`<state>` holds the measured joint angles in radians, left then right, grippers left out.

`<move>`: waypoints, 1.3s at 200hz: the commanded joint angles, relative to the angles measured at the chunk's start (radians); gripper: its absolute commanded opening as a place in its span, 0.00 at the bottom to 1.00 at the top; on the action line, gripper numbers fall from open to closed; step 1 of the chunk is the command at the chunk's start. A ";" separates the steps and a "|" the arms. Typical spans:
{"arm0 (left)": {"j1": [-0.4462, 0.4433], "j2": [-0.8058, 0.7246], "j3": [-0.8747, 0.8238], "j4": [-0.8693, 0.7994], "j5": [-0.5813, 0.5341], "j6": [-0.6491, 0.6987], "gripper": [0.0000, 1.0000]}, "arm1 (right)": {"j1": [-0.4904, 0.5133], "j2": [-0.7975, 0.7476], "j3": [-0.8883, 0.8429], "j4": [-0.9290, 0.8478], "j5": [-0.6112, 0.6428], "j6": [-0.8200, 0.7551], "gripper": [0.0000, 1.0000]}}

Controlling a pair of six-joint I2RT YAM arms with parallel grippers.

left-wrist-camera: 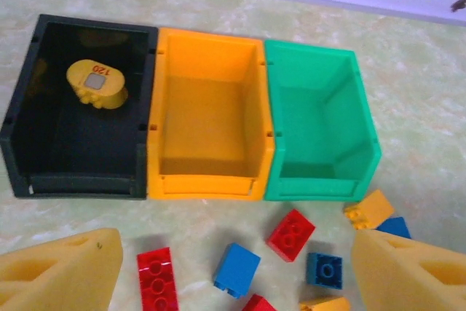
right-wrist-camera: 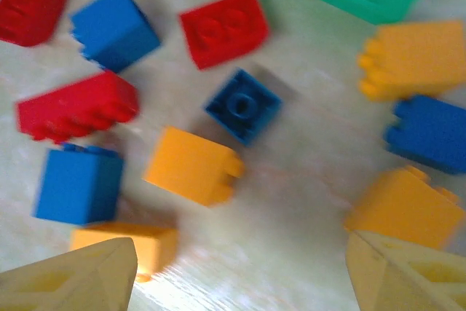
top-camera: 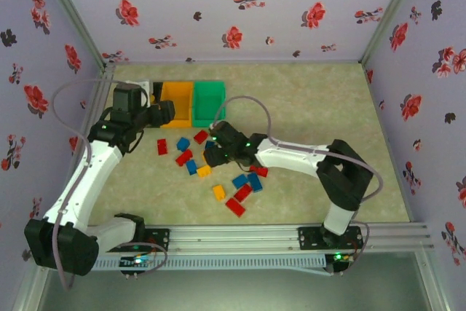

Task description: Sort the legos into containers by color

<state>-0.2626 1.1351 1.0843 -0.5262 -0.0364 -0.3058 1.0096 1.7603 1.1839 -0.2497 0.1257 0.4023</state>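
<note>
tabletop (top-camera: 313, 100): pale and marbled, carrying all the items.

containers: three bins stand in a row at the back left, side walls touching.
- black bin (left-wrist-camera: 80, 183), leftmost: holds one rounded yellow piece (left-wrist-camera: 96, 84) with a small label on top, lying toward the rear left corner.
- orange-yellow bin (left-wrist-camera: 207, 118), middle: its floor shows bare.
- green bin (left-wrist-camera: 320, 143), rightmost: its floor shows bare.

left pincer (left-wrist-camera: 237, 253): jaws spread wide with nothing between them, hovering just in front of the bins.

right pincer (right-wrist-camera: 240, 253): jaws apart and gripping nothing, poised low over the loose bricks by the green bin's front corner.

legos (top-camera: 183, 157): red, blue and yellow-orange bricks lie scattered on the tabletop in front of the bins, several tipped on their sides. a dark blue brick (right-wrist-camera: 242, 105) sits upside down just beside a yellow-orange brick (right-wrist-camera: 191, 165).
</note>
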 commanded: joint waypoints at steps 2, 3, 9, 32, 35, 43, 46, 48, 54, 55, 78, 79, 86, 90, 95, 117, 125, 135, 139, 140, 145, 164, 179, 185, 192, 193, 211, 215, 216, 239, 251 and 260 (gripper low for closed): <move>-0.001 0.024 0.055 -0.085 -0.090 -0.006 0.81 | 0.049 0.061 0.096 -0.004 0.090 0.099 0.75; -0.002 0.024 0.056 -0.087 -0.091 -0.006 0.81 | 0.051 0.062 0.099 -0.004 0.091 0.100 0.75; -0.002 0.028 0.061 -0.099 -0.105 -0.007 0.81 | 0.062 0.076 0.112 -0.006 0.100 0.105 0.75; 0.000 0.031 0.072 -0.125 -0.133 -0.002 0.81 | 0.091 0.126 0.157 -0.020 0.102 0.112 0.74; 0.000 0.034 0.072 -0.127 -0.134 -0.001 0.81 | 0.091 0.129 0.162 -0.022 0.101 0.114 0.74; -0.001 0.035 0.075 -0.131 -0.135 0.004 0.81 | 0.098 0.144 0.176 -0.031 0.097 0.113 0.73; -0.002 0.035 0.076 -0.133 -0.135 0.004 0.81 | 0.099 0.150 0.179 -0.034 0.093 0.113 0.73; -0.001 0.035 0.076 -0.133 -0.135 0.005 0.81 | 0.099 0.153 0.182 -0.036 0.093 0.112 0.73; -0.001 0.035 0.076 -0.136 -0.135 0.006 0.81 | 0.101 0.163 0.190 -0.040 0.086 0.113 0.72; -0.001 0.035 0.076 -0.136 -0.135 0.006 0.81 | 0.102 0.164 0.192 -0.041 0.085 0.113 0.72; -0.002 0.028 0.074 -0.137 -0.135 0.010 0.81 | 0.107 0.200 0.219 -0.054 0.065 0.108 0.70; -0.003 0.028 0.074 -0.136 -0.135 0.010 0.81 | 0.107 0.201 0.220 -0.056 0.064 0.108 0.70; -0.001 0.028 0.074 -0.138 -0.137 0.010 0.82 | 0.112 0.213 0.233 -0.064 0.060 0.106 0.69; 0.000 0.028 0.075 -0.138 -0.138 0.008 0.82 | 0.113 0.221 0.241 -0.070 0.060 0.102 0.69; 0.000 0.028 0.075 -0.138 -0.140 0.008 0.82 | 0.117 0.231 0.253 -0.080 0.059 0.096 0.69; 0.000 0.030 0.078 -0.138 -0.140 0.008 0.82 | 0.136 0.270 0.298 -0.115 0.066 0.080 0.68; 0.000 0.033 0.077 -0.137 -0.140 0.008 0.82 | 0.140 0.284 0.314 -0.122 0.064 0.078 0.66; 0.000 0.036 0.078 -0.137 -0.140 0.008 0.82 | 0.148 0.304 0.334 -0.136 0.064 0.079 0.65; -0.001 0.037 0.078 -0.139 -0.140 0.008 0.82 | 0.149 0.312 0.341 -0.141 0.063 0.079 0.65; -0.001 0.037 0.079 -0.138 -0.140 0.008 0.82 | 0.149 0.314 0.343 -0.142 0.062 0.080 0.64; -0.002 0.040 0.079 -0.138 -0.140 0.008 0.82 | 0.152 0.324 0.353 -0.149 0.062 0.081 0.64; -0.002 0.043 0.082 -0.143 -0.140 0.010 0.82 | 0.161 0.354 0.386 -0.174 0.066 0.085 0.61; -0.002 0.040 0.083 -0.144 -0.140 0.010 0.82 | 0.168 0.374 0.402 -0.187 0.073 0.089 0.60; 0.000 0.039 0.083 -0.144 -0.140 0.010 0.82 | 0.170 0.381 0.409 -0.194 0.079 0.090 0.58; -0.002 0.037 0.083 -0.144 -0.141 0.010 0.82 | 0.173 0.390 0.419 -0.209 0.094 0.090 0.57; -0.001 0.037 0.083 -0.144 -0.141 0.010 0.82 | 0.174 0.392 0.421 -0.210 0.096 0.091 0.57; -0.003 0.035 0.085 -0.146 -0.143 0.007 0.82 | 0.182 0.410 0.444 -0.246 0.139 0.092 0.54; -0.001 0.035 0.084 -0.146 -0.143 0.010 0.82 | 0.184 0.412 0.447 -0.248 0.143 0.092 0.54; -0.001 0.034 0.084 -0.146 -0.143 0.010 0.82 | 0.185 0.413 0.447 -0.249 0.144 0.092 0.54; -0.002 0.034 0.086 -0.147 -0.143 0.010 0.82 | 0.184 0.422 0.447 -0.247 0.146 0.089 0.52; -0.001 0.033 0.086 -0.148 -0.143 0.010 0.82 | 0.185 0.426 0.447 -0.245 0.147 0.089 0.49; -0.001 0.034 0.088 -0.150 -0.143 0.010 0.82 | 0.185 0.426 0.448 -0.244 0.148 0.089 0.48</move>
<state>-0.2626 1.1732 1.1381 -0.6605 -0.1581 -0.3046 1.1870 2.1609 1.6009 -0.4629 0.2340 0.4911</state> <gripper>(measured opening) 0.820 0.498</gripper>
